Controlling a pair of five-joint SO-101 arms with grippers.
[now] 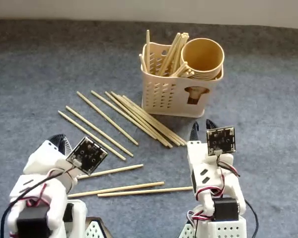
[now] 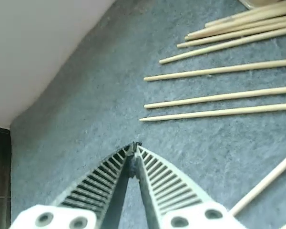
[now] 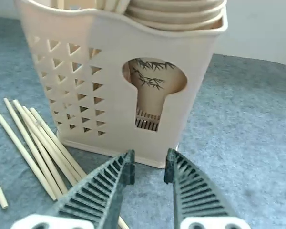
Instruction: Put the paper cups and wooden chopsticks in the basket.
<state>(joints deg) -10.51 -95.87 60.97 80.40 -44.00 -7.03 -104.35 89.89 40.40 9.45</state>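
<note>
Nearest the high camera, the left arm (image 1: 44,183) and the right arm (image 1: 213,183), both of white plastic with black cable loops, are seen side by side at the lower edge. The left gripper (image 2: 135,147) is held low over bare grey pile. Its dark, ribbed, tapering fingers (image 2: 105,176) are pressed together at the tips with nothing between them. The right gripper (image 3: 148,167) is pointed at the foot of the basket, and its fingers (image 3: 105,186) are set slightly apart and empty.

The counter (image 1: 268,114) is covered by a grey, felt-like carpet with a fine nap. Toward its far side the basket (image 1: 164,94) is stood upright. It is a rectangular tub of cream plastic, pierced by rows of small triangles, with a keyhole-shaped opening in the front wall that carries a bamboo motif. The paper cups (image 1: 202,57), tan and round-rimmed, are nested in a stack at the basket's right end in the high view. Beside them a sheaf of wooden chopsticks (image 1: 168,54) is stood on end, leaning.

More pale, thin sticks are scattered on the counter. A loose bundle (image 1: 149,121) is laid diagonally just beside the basket's front wall. Single sticks (image 1: 97,130) are spread roughly parallel farther left. Three sticks (image 1: 131,187) are laid crosswise between the arms.
</note>
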